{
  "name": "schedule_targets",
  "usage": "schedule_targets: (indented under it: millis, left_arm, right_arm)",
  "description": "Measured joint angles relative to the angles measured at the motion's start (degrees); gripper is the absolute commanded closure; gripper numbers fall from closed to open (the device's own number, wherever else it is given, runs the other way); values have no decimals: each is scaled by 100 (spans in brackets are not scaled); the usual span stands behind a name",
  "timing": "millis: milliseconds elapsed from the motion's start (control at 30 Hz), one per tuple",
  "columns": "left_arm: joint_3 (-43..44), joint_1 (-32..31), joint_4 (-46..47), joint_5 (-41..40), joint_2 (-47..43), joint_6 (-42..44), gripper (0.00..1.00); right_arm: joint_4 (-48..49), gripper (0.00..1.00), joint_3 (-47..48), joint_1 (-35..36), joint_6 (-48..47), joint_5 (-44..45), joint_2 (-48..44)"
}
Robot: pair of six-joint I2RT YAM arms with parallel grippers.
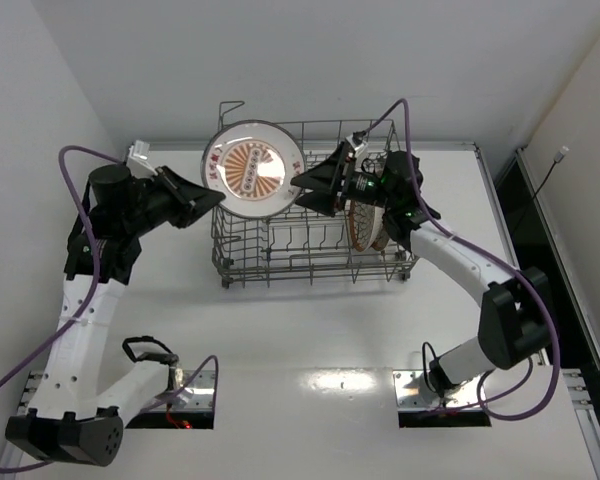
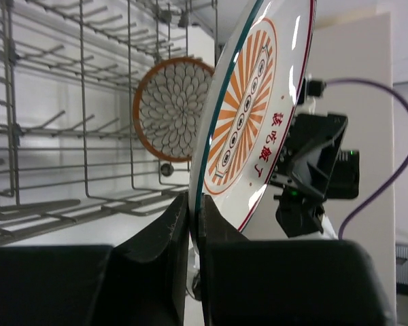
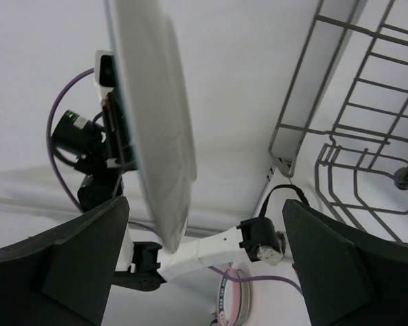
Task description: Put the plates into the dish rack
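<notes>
While the left gripper (image 1: 216,200) (image 2: 194,212) is clamped shut on the lower rim of the white round ceramic plate with orange sunburst centre (image 1: 252,168) (image 2: 251,115) (image 3: 156,122), that plate is up in the air over the left half of the large grey metal wire dish rack (image 1: 315,258) (image 2: 68,136) (image 3: 367,115), clear of the tines. The plate is tilted, its face toward the top camera, and its rim sticks out past the rack's far-left corner.

The right gripper (image 1: 306,190) (image 3: 204,231) is at the plate's right edge, above the rack's middle. Its jaws are wide open and straddle the rim. In the right wrist view the plate sits edge-on between the two black fingers (image 3: 75,258), closer to the left one. I cannot tell whether either finger touches it.

Two brown-rimmed round ceramic plates with a white petal pattern (image 1: 365,225) stand on edge in the tines at the rack's right end, just beside each other. The left wrist view shows one of them (image 2: 173,109) upright, its face toward the camera, deeper in the rack behind the held plate.

The rack sits on the white table (image 1: 310,340), at the far side from the arm bases.
</notes>
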Motion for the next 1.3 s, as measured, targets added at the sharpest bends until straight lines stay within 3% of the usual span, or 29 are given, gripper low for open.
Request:
schedule_targets:
  millis: [200, 300, 333, 433, 500, 533, 633, 767, 967, 1000, 1300]
  left_arm:
    - [-225, -894, -9, -393, -17, -186, 100]
    - [-236, -1252, 13, -533, 42, -229, 100]
    - [-236, -1344, 31, -588, 72, -249, 100]
    - [-240, -1495, 37, -901, 197, -433, 100]
    - [-219, -1655, 192, -1064, 289, -433, 98]
    - [-205, -1714, 170, -1147, 321, -428, 89]
    - [-127, -1845, 68, -1239, 535, -345, 77]
    - [190, -2050, 17, -1119, 898, -109, 56]
    - [632, -2074, -103, -1034, 1062, 144, 53]
    - [741, -2072, -184, -1082, 1082, 219, 48]
    - [1565, -1823, -850, -1606, 1130, 804, 43]
  right_arm:
    - [81, 28, 0, 0, 13, 2, 328]
    - [98, 51, 4, 0, -9, 0, 334]
    - [114, 71, 4, -2, -9, -22, 334]
    - [96, 100, 17, -109, -208, -55, 328]
    - [-184, 100, 26, -166, -326, -31, 321]
    - [-310, 100, 35, -197, -380, -37, 317]
    - [-933, 100, 201, -227, -715, 74, 164]
    - [-2695, 100, 1091, -302, -1659, 487, -83]
    - [-4500, 100, 1978, -721, -2710, 1071, -675]
    - [-4885, 100, 2162, -826, -2868, 1257, -737]
    - [-7512, 100, 3646, -1172, -4441, 3832, -680]
